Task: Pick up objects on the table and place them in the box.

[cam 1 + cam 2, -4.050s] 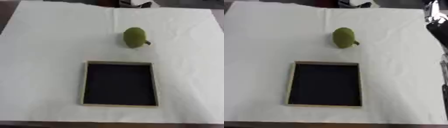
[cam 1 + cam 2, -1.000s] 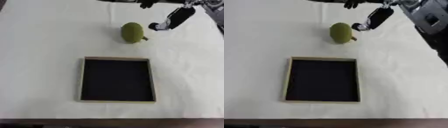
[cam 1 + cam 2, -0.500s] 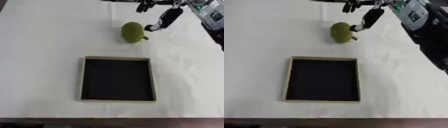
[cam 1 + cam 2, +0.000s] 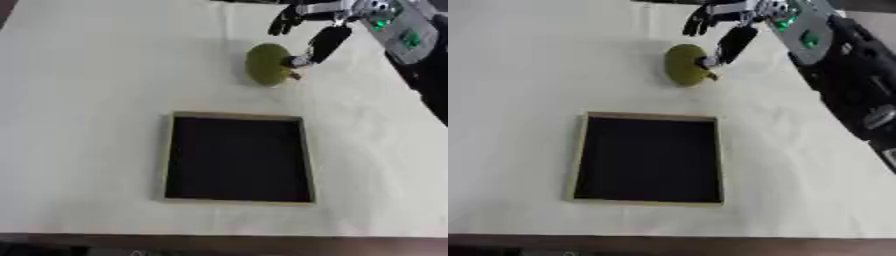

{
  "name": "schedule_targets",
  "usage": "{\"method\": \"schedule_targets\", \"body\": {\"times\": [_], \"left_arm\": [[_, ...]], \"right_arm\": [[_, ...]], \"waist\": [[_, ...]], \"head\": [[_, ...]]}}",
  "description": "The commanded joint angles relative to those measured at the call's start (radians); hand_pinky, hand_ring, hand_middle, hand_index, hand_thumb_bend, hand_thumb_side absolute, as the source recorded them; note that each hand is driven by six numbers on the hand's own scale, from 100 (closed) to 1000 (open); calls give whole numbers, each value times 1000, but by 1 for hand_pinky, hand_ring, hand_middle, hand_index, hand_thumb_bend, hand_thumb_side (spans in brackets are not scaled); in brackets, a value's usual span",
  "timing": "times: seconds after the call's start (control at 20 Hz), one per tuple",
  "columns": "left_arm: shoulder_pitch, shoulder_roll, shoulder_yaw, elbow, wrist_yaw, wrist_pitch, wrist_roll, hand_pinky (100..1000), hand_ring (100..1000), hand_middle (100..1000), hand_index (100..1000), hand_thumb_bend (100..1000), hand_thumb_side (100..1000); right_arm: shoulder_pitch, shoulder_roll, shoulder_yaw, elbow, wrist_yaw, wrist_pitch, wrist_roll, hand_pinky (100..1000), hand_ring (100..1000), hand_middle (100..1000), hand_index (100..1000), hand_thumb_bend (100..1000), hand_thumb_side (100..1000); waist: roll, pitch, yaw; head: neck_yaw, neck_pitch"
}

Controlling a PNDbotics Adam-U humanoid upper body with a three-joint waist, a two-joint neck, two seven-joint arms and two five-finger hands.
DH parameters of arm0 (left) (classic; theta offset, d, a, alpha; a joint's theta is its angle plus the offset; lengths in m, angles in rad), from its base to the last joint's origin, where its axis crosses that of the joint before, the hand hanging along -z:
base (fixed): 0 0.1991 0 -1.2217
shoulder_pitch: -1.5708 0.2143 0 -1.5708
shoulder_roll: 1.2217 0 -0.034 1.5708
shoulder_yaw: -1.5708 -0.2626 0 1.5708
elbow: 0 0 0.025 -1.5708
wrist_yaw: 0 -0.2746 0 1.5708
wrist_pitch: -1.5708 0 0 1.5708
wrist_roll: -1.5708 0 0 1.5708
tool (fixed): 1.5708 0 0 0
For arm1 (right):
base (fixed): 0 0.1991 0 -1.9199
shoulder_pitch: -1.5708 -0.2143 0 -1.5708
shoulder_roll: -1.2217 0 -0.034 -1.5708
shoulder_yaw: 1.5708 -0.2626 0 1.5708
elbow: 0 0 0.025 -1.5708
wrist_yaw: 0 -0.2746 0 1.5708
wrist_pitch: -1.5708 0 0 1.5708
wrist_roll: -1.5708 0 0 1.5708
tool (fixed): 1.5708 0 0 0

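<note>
A green pear-shaped fruit [image 4: 266, 64] with a short stem lies on the white table, beyond the box. The box [image 4: 236, 158] is a shallow rectangular tray with a pale wooden rim and a black floor, and nothing lies in it. My right hand [image 4: 732, 30] reaches in from the upper right, fingers spread above and behind the fruit. Its thumb [image 4: 319, 46] hangs down and its tip touches the fruit's right side. The fingers are not curled round the fruit. My left hand shows in neither view.
A white cloth [image 4: 96, 100] covers the whole table; its front edge runs along the bottom of the views. My black right forearm [image 4: 850, 85] with a grey wrist cover crosses the upper right of the table.
My right hand has moved left toward the fruit since the earliest pictures, from high up on the right to touching its right side with the thumb. The fruit and box have stayed where they were.
</note>
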Motion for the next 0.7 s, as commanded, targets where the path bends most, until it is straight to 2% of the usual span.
{"method": "schedule_targets", "body": {"times": [0.05,0.2,0.35,0.7], "left_arm": [[-10,11,2,-20,4,-1,-5,695,742,759,757,100,609],[-10,11,2,-20,5,-1,-5,695,742,759,757,100,609],[-14,8,2,-20,5,-1,-6,696,743,760,757,100,610],[-16,3,1,-20,4,-1,-9,696,743,761,757,100,611]], "right_arm": [[-25,-10,-18,17,14,-14,-7,927,858,813,882,286,289],[-28,-7,-18,23,16,-21,-10,928,864,813,882,286,289],[-32,9,-43,57,42,-10,-39,927,858,818,882,277,297],[-33,37,-66,124,103,-40,-81,927,859,819,883,265,290]], "waist": [[4,-18,1],[5,-18,2],[3,-10,8],[4,-3,12]], "head": [[-3,4],[-4,4],[-8,-2],[-18,-3]]}}
